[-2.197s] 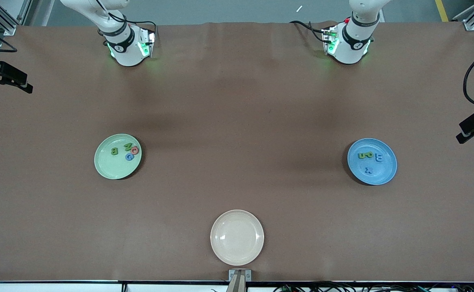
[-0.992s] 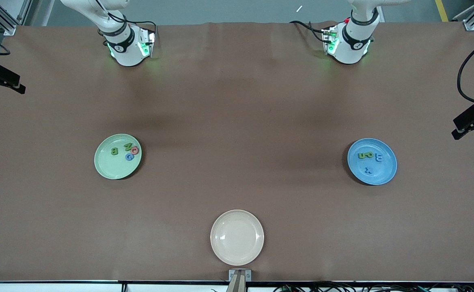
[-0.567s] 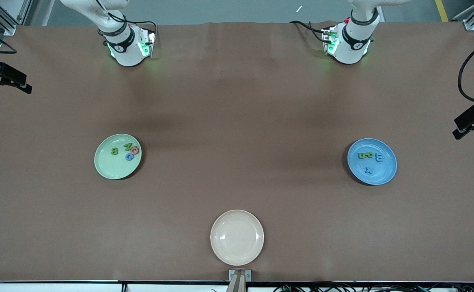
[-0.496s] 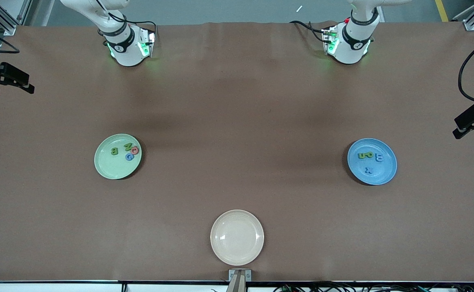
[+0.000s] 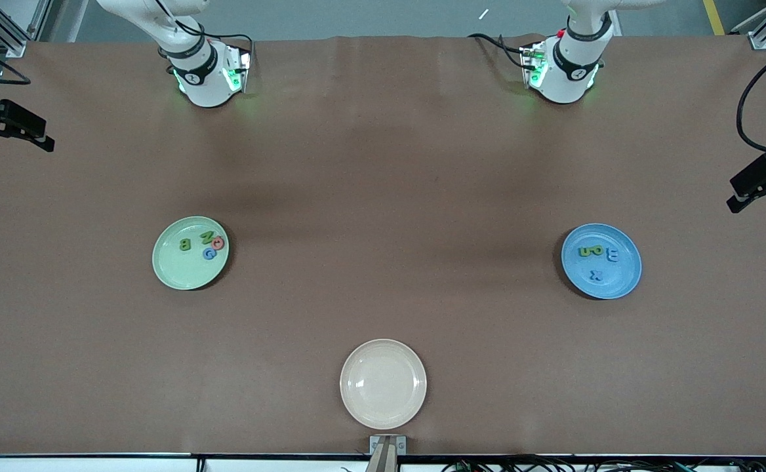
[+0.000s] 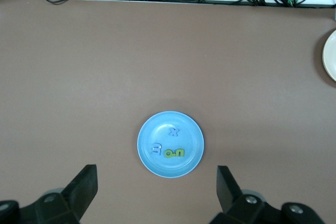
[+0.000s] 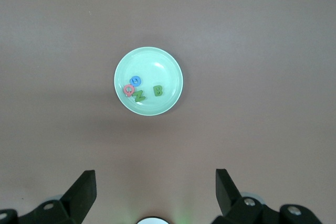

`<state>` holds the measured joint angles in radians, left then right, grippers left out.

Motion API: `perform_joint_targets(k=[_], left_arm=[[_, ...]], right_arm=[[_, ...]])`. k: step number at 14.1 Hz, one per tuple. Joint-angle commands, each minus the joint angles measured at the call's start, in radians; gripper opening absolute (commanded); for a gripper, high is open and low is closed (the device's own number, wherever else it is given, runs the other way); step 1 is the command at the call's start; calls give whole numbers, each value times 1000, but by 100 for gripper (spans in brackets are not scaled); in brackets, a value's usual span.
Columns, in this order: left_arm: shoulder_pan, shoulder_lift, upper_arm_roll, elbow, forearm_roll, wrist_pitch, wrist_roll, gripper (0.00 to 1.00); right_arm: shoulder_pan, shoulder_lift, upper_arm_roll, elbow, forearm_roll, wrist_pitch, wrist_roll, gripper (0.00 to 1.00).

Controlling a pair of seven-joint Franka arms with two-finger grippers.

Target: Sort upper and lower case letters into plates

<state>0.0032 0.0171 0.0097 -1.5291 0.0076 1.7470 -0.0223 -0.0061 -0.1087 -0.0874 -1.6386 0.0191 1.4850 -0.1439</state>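
both pincers spread wide and empty above the sorted plates

the left gripper is seen with its fingers spread fully apart; nothing is held or touched between them. it is held high in the air, over the table near the blue plate, as the left wrist view shows. the right gripper is likewise spread wide and empty, held high near the pale green plate.

in the blue plate, toward the left arm's end of the table, four letters are laid: two green ones touching side by side, a blue one just beside them, and a blue x nearer to the front camera. the small letter shapes are hard to read for case, so that is left unjudged.

in the pale green plate, toward the right arm's end, four more are laid: a green b apart, and a green letter, a red one and a blue one clustered close together.

a cream-white plate is set nearest the front camera, between the two, with nothing in it.
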Motion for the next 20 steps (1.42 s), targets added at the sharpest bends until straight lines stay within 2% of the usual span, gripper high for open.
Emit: perform_joint_targets(k=[1, 6, 20], left_arm=[[6, -52, -2, -60, -17, -3, 15, 100], [0, -49, -2, -49, -15, -76, 21, 100], [3, -48, -2, -36, -17, -175, 22, 100]], right_arm=[[-11, -2, -2, 13, 21, -5, 1, 100], [-14, 44, -3, 74, 42, -28, 1, 100], [-2, 29, 2, 29, -1, 9, -17, 100]])
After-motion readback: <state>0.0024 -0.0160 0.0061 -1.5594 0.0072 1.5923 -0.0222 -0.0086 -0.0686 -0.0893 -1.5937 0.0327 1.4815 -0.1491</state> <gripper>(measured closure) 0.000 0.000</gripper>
